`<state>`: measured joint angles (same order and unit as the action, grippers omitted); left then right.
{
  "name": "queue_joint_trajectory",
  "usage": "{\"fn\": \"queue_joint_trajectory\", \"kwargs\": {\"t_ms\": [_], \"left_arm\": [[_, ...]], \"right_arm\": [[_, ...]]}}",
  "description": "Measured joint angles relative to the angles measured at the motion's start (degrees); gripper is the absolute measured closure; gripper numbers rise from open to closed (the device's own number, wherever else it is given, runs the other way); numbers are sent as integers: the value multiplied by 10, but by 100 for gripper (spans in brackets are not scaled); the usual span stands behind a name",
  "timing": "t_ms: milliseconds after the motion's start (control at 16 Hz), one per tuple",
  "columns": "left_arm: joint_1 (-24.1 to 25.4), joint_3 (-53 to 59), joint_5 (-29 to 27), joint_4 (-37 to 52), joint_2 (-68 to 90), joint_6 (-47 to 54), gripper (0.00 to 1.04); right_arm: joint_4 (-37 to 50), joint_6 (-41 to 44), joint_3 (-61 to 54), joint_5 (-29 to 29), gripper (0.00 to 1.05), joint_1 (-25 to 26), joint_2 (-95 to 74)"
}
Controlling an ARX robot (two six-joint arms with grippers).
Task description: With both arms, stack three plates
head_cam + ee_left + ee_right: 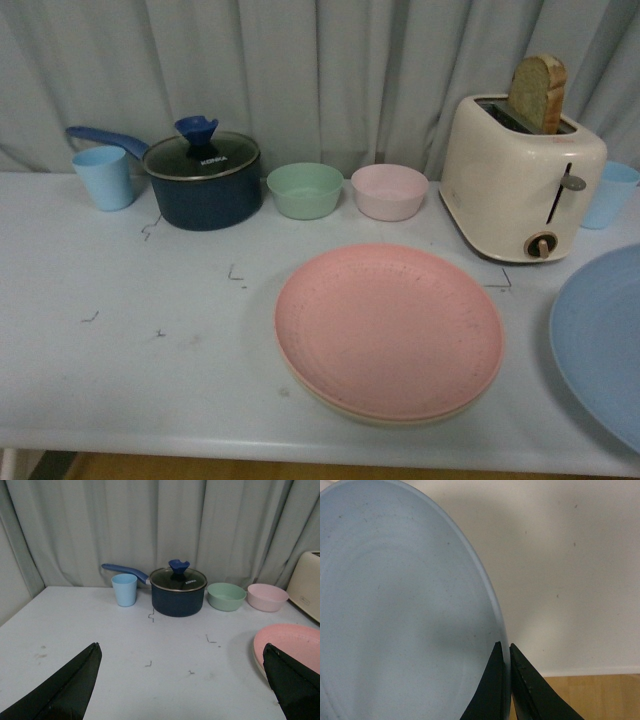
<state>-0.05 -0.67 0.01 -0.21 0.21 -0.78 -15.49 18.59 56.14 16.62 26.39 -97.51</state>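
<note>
The pink plate [388, 328] lies on the beige-cream plate [390, 418], whose rim shows just beneath it, in the middle of the table near the front edge. The light blue plate [605, 340] is at the far right, partly cut off by the frame. My right gripper [504, 646] is shut on the light blue plate's [395, 610] rim, one finger on each side. My left gripper [181, 652] is open over bare table, left of the pink plate [295, 645]. Neither arm shows in the front view.
Along the back stand a light blue cup [104, 177], a dark blue lidded saucepan [202, 180], a green bowl [305, 190], a pink bowl [389, 191], a cream toaster [520, 175] holding bread, and another blue cup [612, 192]. Grey curtain hangs behind.
</note>
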Motion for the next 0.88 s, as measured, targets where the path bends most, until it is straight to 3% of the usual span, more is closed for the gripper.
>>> {"fn": "queue_joint_trajectory", "kwargs": {"t_ms": [125, 312, 688, 875], "left_arm": [[0, 0, 0, 0, 0, 0, 7], [0, 0, 0, 0, 0, 0, 7], [0, 0, 0, 0, 0, 0, 7], [0, 0, 0, 0, 0, 0, 7]], "right_arm": [[-11, -2, -5, 37, 102, -8, 70], [20, -14, -10, 37, 102, -45, 106], [119, -137, 10, 26, 102, -207, -12], [155, -193, 27, 21, 102, -259, -59]]}}
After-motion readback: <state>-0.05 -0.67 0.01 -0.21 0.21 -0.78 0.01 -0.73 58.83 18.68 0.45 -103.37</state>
